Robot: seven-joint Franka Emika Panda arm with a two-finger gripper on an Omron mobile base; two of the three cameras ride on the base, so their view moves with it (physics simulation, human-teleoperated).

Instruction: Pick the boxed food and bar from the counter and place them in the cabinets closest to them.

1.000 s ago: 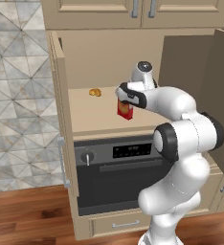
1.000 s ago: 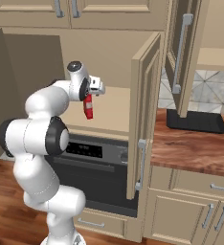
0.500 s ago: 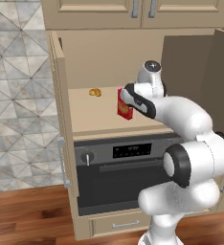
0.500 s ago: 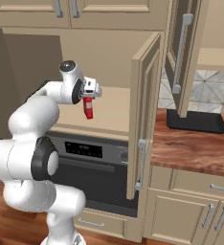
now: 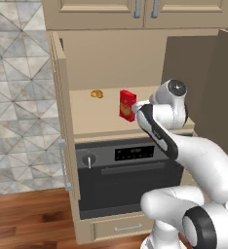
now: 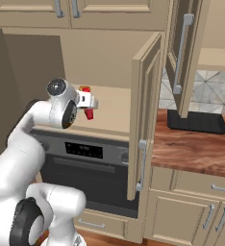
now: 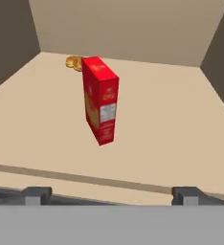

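- Claw (image 7: 111,194) spread wide, nothing in it, parked at the near lip of the cabinet shelf (image 7: 181,139).
- Boxed food (image 7: 100,99) upright on that shelf, clear of the fingertips (image 7: 37,194).
- Small golden-orange thing (image 7: 73,62) just behind the box, far left.
- Black oven (image 5: 125,170) right below.

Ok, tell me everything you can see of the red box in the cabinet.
The red box is a small carton that looks like cardboard, with an orange-yellow picture on its broad face and a white label panel on its narrow side. It stands upright on the tan shelf of the open cabinet, in front of a small golden item. Only the shelf touches it; the gripper is open and clear of it.
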